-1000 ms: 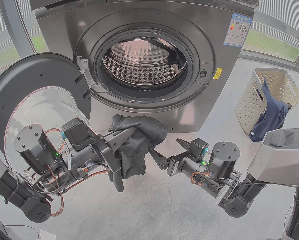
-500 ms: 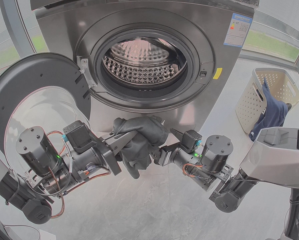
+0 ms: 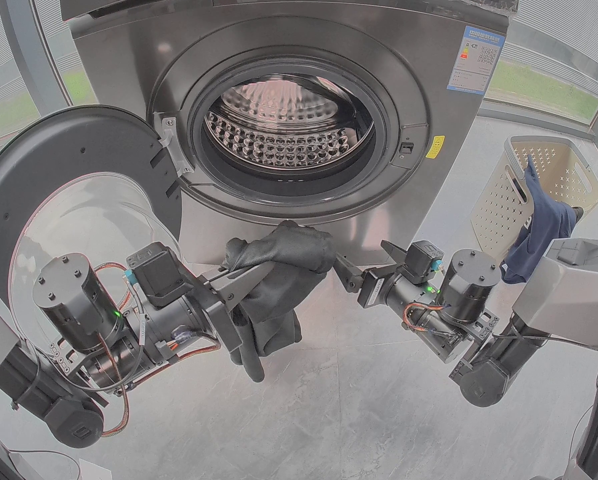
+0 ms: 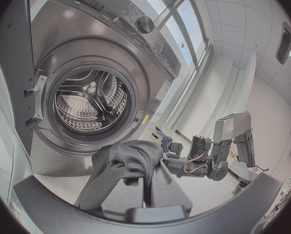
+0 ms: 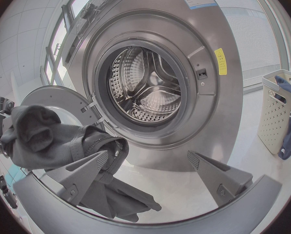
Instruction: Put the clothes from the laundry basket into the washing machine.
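1. The washing machine (image 3: pixel 379 88) stands at 12 o'clock in the head view, with its round opening facing the robot.
2. Its door (image 3: pixel 59 161) is swung wide open and hangs from the hinge at 9 o'clock of the opening.
3. The steel drum (image 3: pixel 282 131) is visible through the opening, and no clothing shows inside it.
4. The laundry basket (image 3: pixel 505 208) stands on the floor at 3 o'clock of the machine, well apart from both arms and tilted a little.
5. A blue garment (image 3: pixel 545 228) is draped over the basket's rim, partly inside and partly hanging down the outer wall.
6. A dark grey garment (image 3: pixel 285 261) hangs in the air at 6 o'clock of the drum opening, in front of the machine's lower panel and outside the drum. It is bunched at the top, with a tail drooping towards the floor.
7. The left gripper (image 3: pixel 259 281) is at 8 o'clock of the grey garment. Its fingers are closed tight on the bunched cloth and carry it.
8. The right gripper (image 3: pixel 362 256) is at 3 o'clock of the grey garment. Its jaws are spread wide, one finger (image 5: pixel 93 166) lies against the cloth's edge, and nothing is clasped between them.
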Available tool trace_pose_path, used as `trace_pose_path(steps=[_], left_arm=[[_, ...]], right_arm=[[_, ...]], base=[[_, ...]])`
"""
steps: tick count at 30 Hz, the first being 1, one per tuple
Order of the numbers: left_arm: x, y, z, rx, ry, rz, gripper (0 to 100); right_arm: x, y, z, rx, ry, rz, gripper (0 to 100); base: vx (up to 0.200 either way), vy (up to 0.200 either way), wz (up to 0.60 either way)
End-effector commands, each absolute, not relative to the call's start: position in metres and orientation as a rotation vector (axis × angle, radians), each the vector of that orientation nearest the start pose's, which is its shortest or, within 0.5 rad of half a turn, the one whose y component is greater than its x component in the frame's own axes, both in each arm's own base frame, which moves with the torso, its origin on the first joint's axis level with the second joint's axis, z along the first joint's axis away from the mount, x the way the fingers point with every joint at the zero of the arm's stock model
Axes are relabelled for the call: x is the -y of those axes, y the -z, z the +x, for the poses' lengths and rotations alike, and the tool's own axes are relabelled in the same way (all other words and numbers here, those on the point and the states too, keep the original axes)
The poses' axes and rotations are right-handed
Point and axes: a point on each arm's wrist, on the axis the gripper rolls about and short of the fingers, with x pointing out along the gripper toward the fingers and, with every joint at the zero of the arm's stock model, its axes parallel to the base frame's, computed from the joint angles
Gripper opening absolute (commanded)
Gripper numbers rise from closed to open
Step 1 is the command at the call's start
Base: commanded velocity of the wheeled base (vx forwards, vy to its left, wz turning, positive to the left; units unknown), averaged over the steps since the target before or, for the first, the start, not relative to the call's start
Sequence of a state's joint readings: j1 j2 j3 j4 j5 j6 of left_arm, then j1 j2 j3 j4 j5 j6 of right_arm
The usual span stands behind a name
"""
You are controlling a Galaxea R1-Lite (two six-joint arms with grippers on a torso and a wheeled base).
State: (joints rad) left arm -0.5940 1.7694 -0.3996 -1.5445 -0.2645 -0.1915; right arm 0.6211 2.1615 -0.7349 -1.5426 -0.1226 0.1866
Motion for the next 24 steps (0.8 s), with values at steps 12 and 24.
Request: trace_pose_path(steps=[12,24], left_arm=[[0.154,-0.155,0.221,0.097,0.861,-0.207,0],[0.154,-0.154,0.221,0.092,0.86,-0.206,0]], right_arm=[[-0.184,-0.124,0.247,0.037,-0.543,0.209,100],[-0.201,-0.14,0.229,0.085,-0.651,0.226,100]], base=[[0.0,0.0,0.0],[0.0,0.0,0.0]])
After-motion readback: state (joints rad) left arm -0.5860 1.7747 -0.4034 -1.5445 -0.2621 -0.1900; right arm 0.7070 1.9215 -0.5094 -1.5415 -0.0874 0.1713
